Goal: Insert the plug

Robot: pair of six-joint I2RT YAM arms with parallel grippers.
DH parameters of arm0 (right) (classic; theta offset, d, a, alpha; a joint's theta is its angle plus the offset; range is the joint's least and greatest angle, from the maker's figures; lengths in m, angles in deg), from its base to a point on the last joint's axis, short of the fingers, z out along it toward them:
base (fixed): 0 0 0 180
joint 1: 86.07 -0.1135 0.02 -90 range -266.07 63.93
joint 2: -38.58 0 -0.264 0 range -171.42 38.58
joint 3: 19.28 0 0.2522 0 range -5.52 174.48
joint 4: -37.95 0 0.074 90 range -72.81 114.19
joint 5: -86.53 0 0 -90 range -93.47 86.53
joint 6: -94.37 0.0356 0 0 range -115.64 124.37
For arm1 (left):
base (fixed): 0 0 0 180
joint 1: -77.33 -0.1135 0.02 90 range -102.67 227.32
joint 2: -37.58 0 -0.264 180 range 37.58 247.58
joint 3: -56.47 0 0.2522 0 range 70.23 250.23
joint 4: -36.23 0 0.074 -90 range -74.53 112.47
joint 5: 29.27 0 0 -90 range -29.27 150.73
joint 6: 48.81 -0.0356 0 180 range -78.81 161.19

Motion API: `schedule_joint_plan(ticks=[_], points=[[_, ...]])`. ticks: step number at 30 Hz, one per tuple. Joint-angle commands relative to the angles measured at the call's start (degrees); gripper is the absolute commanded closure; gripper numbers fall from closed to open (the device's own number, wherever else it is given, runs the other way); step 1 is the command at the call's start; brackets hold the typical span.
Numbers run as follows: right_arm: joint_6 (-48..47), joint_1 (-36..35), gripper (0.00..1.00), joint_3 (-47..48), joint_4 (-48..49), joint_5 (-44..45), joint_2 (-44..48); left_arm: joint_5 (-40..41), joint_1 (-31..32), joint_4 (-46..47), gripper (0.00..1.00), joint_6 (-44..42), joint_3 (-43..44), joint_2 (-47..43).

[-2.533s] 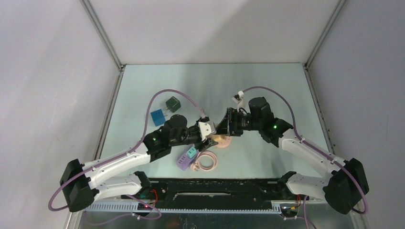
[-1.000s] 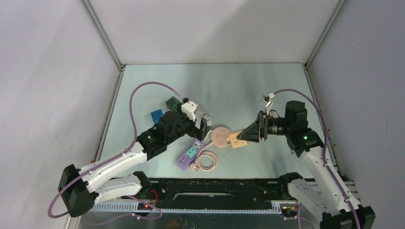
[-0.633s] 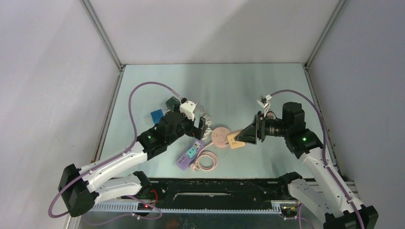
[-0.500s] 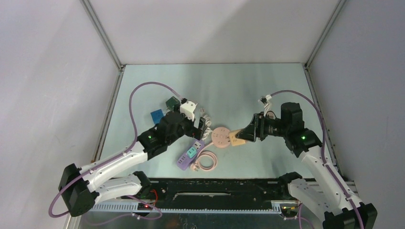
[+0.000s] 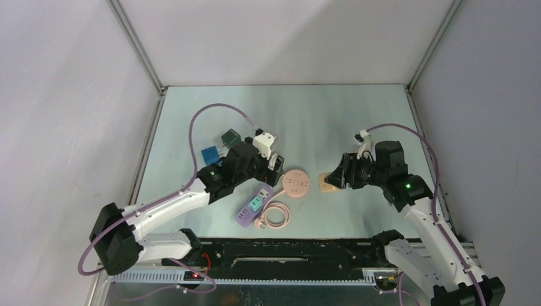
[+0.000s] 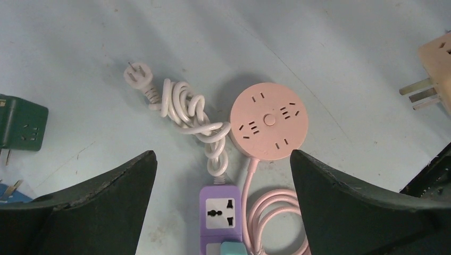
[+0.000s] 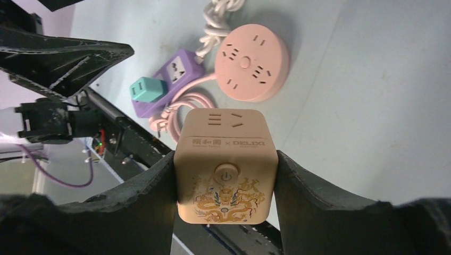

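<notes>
Right gripper (image 7: 226, 178) has its two fingers pinched on the sides of the beige cube adapter (image 7: 226, 159). It's a DELIXI one with a power button and a gold dragon print on the face toward the wrist camera. From the left wrist view you can see its metal prongs (image 6: 420, 93) sticking out on the side that faces the round pink socket (image 6: 269, 120). The cube isn't plugged in. It sits to the right of the socket with a clear gap of bare table (image 5: 306, 115) between them. It's held up off the tabletop.

Left gripper (image 6: 222, 159) hangs to the left of the round socket with its fingers spread wide and nothing between them.

The socket lies flat with its slots facing up. Its pink cord (image 6: 271, 212) comes off the near side and is coiled just beside the purple power strip (image 6: 220, 210). That strip has a teal adapter (image 7: 149, 88) stuck in it. A white knotted cord (image 6: 186, 109) lies against the socket's left side, its plug (image 6: 137, 74) loose on the table. Further left, well apart from the rest, there's a dark green cube adapter (image 5: 231, 138) and a blue one (image 5: 209, 155) close beside it.
</notes>
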Motion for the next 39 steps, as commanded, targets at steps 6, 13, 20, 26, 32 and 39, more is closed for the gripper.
schedule_joint_plan(ticks=[6, 13, 20, 26, 32, 39], points=[[-4.9, 1.4, 1.00, 3.0, 0.6, 11.1, 2.0, -3.4, -0.3, -1.1, 0.02, -0.6, 5.3, 5.5], [-6.1, 5.1, 1.00, 1.2, 2.7, 6.1, 6.7, -6.3, -1.8, -3.1, 0.05, 0.0, 12.1, 15.4], [-9.7, 5.5, 1.00, 0.0, 0.6, -2.1, 6.2, -4.6, -6.8, -9.7, 0.08, 5.6, 22.6, 27.4], [-9.6, 5.5, 1.00, -0.1, 1.2, -4.0, 6.3, -3.7, -11.6, -12.8, 0.08, 9.9, 24.5, 33.5], [-8.4, 5.5, 1.00, -0.1, 1.4, -4.3, 6.6, -11.1, -12.7, -12.9, 0.19, 7.4, 27.0, 39.5], [-8.5, 5.5, 1.00, -0.1, 0.7, -4.1, 6.5, -16.0, -11.1, -18.5, 0.34, 3.2, 37.2, 47.6]])
